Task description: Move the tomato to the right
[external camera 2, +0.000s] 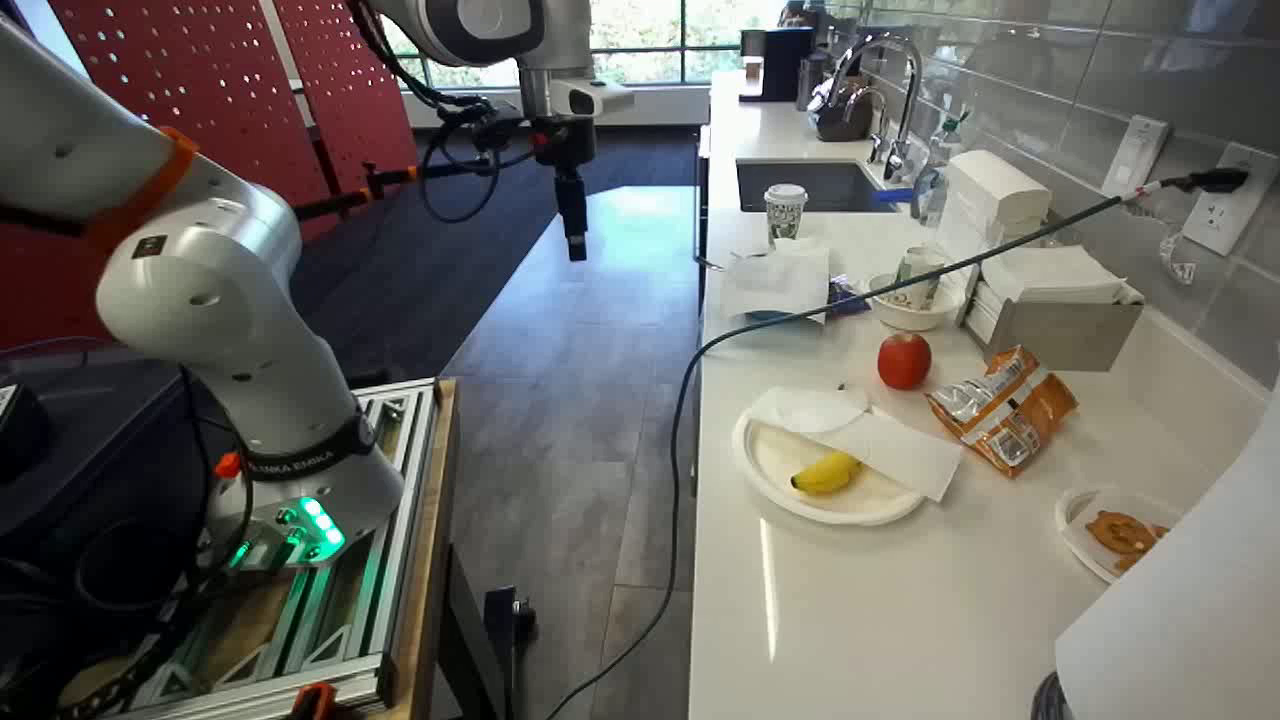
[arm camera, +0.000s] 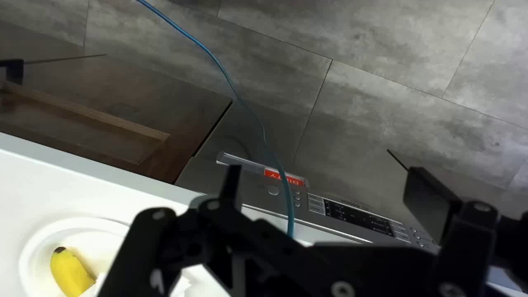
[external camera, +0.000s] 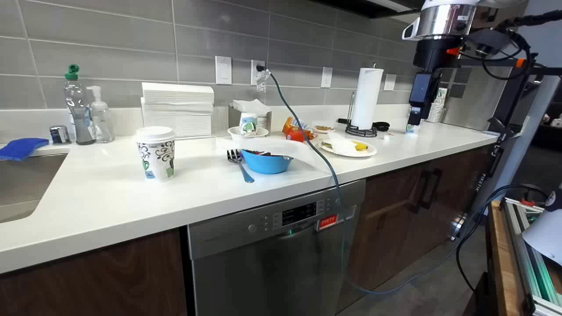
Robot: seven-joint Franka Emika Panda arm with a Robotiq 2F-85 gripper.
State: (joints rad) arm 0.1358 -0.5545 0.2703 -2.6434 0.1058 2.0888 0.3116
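End effector (external camera 2: 577,250): fingers (arm camera: 431,204) spread wide, nothing held; hangs out past the front edge of the desk (external camera 2: 850,620), above the floor (external camera 2: 600,400).
Tomato (external camera 2: 904,361): on the desk, inward of and lower than the end effector; absent from the wrist view. Likely failure: off-centre pinch, then a roll. Cause: round glossy skin, approached blind.
Cable (external camera 2: 690,400): crosses the sight line from end effector to tomato in both exterior views; true clearance can't be told. Could snag on the way in.
Desk edge: lowering before moving inward would probably hit it.
White bowl (external camera 2: 900,318): near the tomato, paper cup (external camera 2: 915,275) in it. A finger spread this wide might tip the cup.
Orange bag (external camera 2: 1005,410): beyond the tomato from the end effector, just beside it; could get pinched along, gap too tight to judge.
Plate (external camera 2: 860,508): nearer the end effector than the bag. Moving right, the tomato may bump its rim or the bag, since the two seem to leave only a narrow lane.
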